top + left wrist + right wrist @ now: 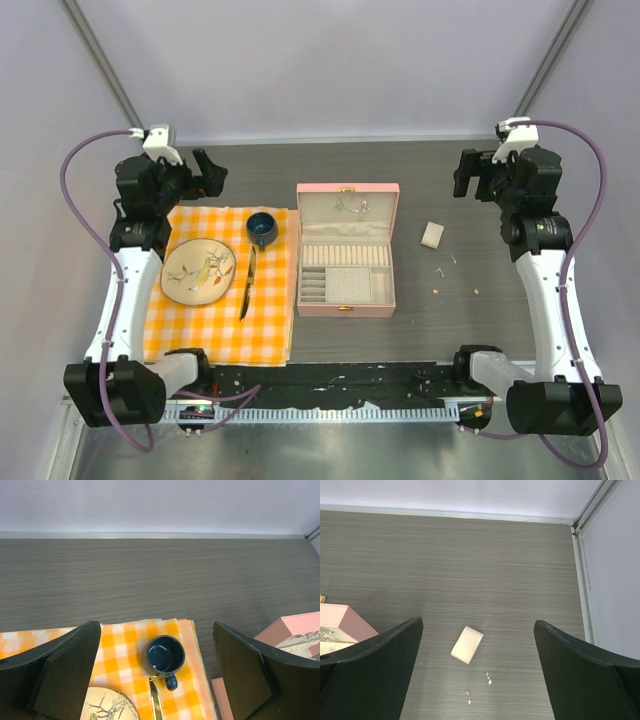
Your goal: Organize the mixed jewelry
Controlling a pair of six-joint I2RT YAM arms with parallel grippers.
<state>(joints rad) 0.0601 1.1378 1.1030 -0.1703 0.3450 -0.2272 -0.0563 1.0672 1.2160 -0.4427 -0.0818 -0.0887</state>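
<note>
The mixed jewelry lies on the dark table right of the open pink jewelry box point(347, 250): a cream-white rectangular piece point(432, 235) and a few tiny pale specks point(440, 270) nearer me. In the right wrist view the cream piece point(467, 644) and two small silvery specks point(488, 678) show on the tabletop between the fingers. My right gripper point(466, 176) point(477, 625) hovers open above and behind them, holding nothing. My left gripper point(208, 176) point(156, 627) is open and empty at the far left, above the checked cloth.
An orange-and-white checked cloth point(262, 325) carries a cream plate point(198, 272), a gold knife point(247, 283) and a dark blue cup point(262, 229) point(165, 655). The box's lid point(348, 208) stands open with a chain inside. White walls close the back and sides.
</note>
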